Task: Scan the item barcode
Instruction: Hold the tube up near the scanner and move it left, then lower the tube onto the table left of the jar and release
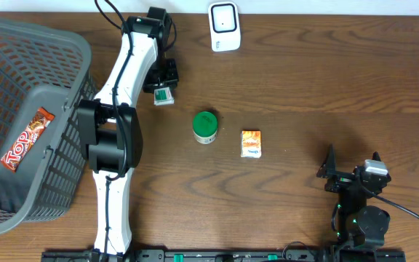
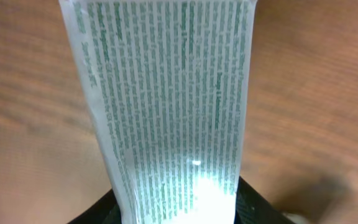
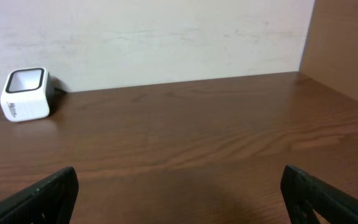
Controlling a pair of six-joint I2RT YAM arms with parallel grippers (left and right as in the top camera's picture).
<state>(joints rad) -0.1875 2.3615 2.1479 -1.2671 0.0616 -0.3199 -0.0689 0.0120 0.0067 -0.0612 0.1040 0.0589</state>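
**ENTRY: Barcode scan, item in hand, not yet presented**

**Task item.** Packet (image 1: 164,96), white with fine green print. It is pinched at its lower end by the left end effector (image 1: 163,81) and is off the tabletop (image 1: 304,87), toward the rear left. The left wrist view shows one printed face with a glare spot near the grip. No barcode can be made out on that face.

**Scanner** (image 1: 224,26). White unit at the rear edge, near the centre. It stands apart from the packet, to the packet's right and further back. Its window is also visible in the right wrist view.

**Right end effector** (image 3: 179,202). Fingers spread wide, holding nothing, raised over the right side, about midway front to back, and well away from everything else.

**Progress (judged).**
- Done: the item is grasped and raised.
- Left: carry it across to the scanner, turn the barcode face to the window, then put the item down.
- Stage: early to middle.

**Containers.**
- Basket (image 1: 71,58), grey plastic mesh, at the left edge. It holds one red and white Top bar (image 1: 26,138) lying diagonally on the floor. No other contents are visible.

**Loose stock on tabletop.**
- Green-lidded tub (image 1: 205,126), upright, centre.
- Orange sachet (image 1: 251,143), flat, just right of the tub and not touching it.
- Both are probably awaiting their turn.
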